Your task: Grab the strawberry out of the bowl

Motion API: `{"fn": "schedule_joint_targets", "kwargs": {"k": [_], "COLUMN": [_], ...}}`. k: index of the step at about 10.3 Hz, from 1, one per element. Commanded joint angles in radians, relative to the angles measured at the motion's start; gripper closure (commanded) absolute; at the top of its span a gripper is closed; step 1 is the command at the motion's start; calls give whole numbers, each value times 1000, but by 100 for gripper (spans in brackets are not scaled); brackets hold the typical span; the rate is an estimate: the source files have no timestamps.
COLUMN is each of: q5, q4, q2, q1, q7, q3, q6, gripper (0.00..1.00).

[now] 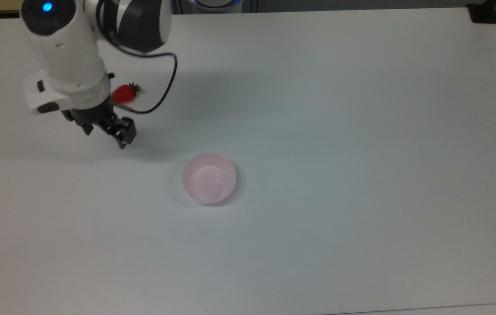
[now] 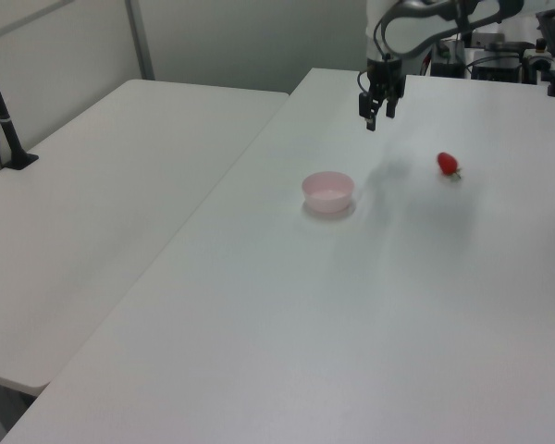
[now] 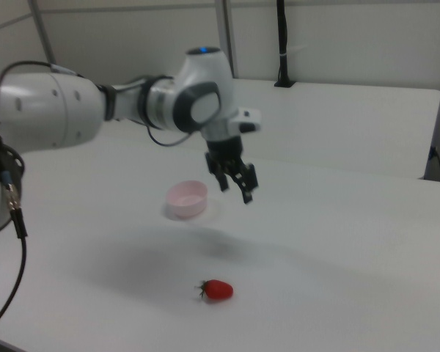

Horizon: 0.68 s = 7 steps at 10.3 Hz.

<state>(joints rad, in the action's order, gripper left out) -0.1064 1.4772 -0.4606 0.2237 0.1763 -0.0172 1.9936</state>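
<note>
Hand [image 1: 106, 127] hangs above the white counter [image 1: 340, 131] with its two dark fingers spread apart, nothing between them, touching nothing. Strawberry [image 3: 218, 290] lies on its side on the bare counter, well apart from the pale pink bowl [image 1: 209, 178], whose inside is plain; in the top view it sits up-left of the bowl, partly behind the white arm [image 1: 66, 57]. Second white table [image 2: 102, 194] stands alongside, with pale wall panels behind.
</note>
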Motion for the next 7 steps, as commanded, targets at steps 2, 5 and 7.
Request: {"fn": "schedule_joint_targets", "kwargs": {"k": [2,5,7], "q5": [-19,0,10], "q4": [35,98,130], "q2": [187,359,401], "q1": [-188,-238,-259], "q7": [-9,-5,3], "q3": [29,33,31], "q6": [-214,-329,-366], "gripper": [0,0,0]}}
